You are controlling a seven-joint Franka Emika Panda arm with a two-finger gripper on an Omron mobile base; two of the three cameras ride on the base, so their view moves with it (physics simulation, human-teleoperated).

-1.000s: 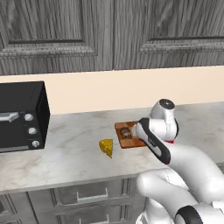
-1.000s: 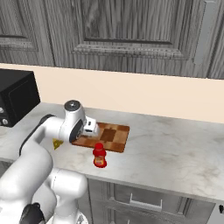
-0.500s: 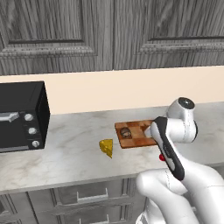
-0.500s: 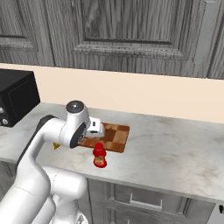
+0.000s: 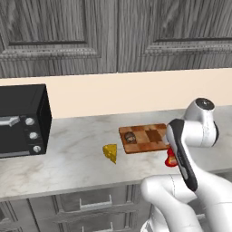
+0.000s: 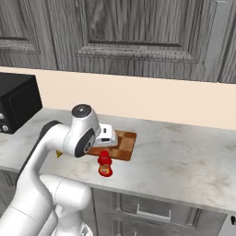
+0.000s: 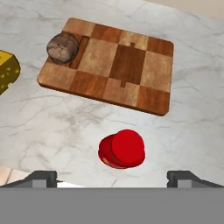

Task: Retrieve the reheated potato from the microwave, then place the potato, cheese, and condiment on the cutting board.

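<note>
Grey marble counter lies under the wide-open gripper, which has swung from the cutting board over the red condiment. Farther off, the potato sits on the board's left side; the cheese waits beside it.

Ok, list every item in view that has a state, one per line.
potato: lying on the cutting board's left side.
cutting board: flat on the counter, holding just the potato.
cheese: on the counter, off the board.
condiment: upright on the counter, capped, off the board.
tool: open, above the condiment, holding nothing.
toaster oven: door closed.
</note>
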